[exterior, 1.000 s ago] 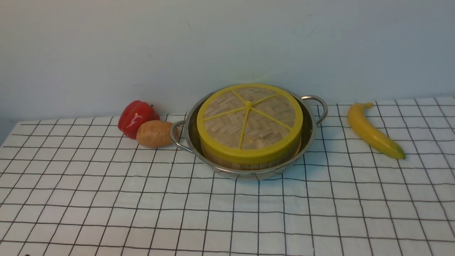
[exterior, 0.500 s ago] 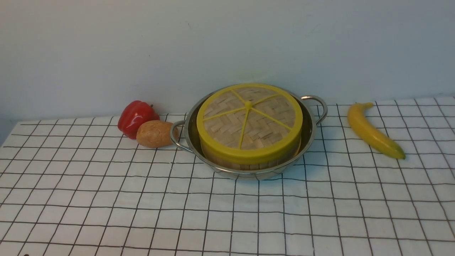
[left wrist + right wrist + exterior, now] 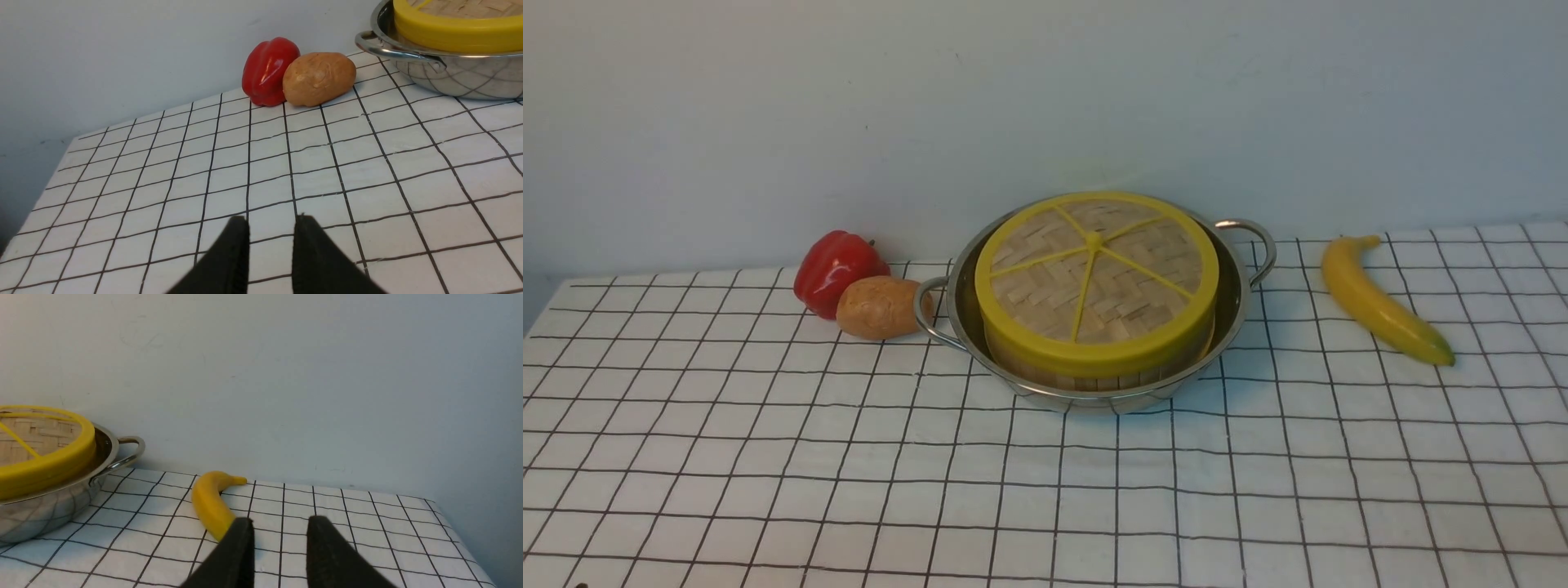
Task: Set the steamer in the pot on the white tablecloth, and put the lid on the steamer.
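1. The left end effector (image 3: 270, 222), two black fingers seen only in the left wrist view, hangs with its jaws slightly parted and nothing between them, above bare cloth near the table's left edge.
2. The right end effector (image 3: 280, 524), also black and seen only in the right wrist view, has its jaws parted the same way and holds nothing; it sits near the table's right edge.
3. Just beyond the right end effector lies a curved yellow banana (image 3: 210, 504) with a greenish tip, resting on the cloth near the back right corner of the table.
4. Ahead of the left end effector, toward the back edge, a glossy red bell pepper (image 3: 267, 71) and a brown oval potato (image 3: 318, 77) sit touching each other.
5. The white tablecloth with a thin black grid of squares (image 3: 1045, 490) covers the table.
6. The wide, shallow, shiny stainless-steel pot with two loop handles (image 3: 1233, 306) stands on the cloth at the middle of the back edge, the potato just beside its left handle.
7. The round bamboo steamer basket (image 3: 1094, 377) sits inside the pot; only its slatted side wall shows.
8. The flat round woven-bamboo lid with thick yellow rim and yellow spokes (image 3: 1094, 282) rests on top of the steamer, covering it fully.
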`<control>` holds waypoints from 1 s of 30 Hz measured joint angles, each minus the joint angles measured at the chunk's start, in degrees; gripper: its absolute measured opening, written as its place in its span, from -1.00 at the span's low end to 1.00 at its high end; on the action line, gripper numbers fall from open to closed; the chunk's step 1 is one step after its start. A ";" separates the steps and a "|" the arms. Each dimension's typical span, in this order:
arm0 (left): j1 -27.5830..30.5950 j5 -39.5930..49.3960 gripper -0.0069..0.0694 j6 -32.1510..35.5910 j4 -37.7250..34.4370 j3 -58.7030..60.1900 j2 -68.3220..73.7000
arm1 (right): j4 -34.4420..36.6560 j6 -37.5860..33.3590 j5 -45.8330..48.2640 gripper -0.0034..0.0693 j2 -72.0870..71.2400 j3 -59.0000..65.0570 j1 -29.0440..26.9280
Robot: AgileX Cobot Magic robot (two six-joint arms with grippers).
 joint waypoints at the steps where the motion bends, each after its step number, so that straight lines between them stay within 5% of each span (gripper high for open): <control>1: 0.00 0.00 -0.40 0.00 0.00 0.00 0.00 | -0.07 0.15 0.00 -0.31 0.00 0.05 0.00; 30: 0.00 0.00 -0.29 0.00 0.00 0.00 0.00 | 2.75 0.45 0.57 -0.25 0.00 0.11 0.00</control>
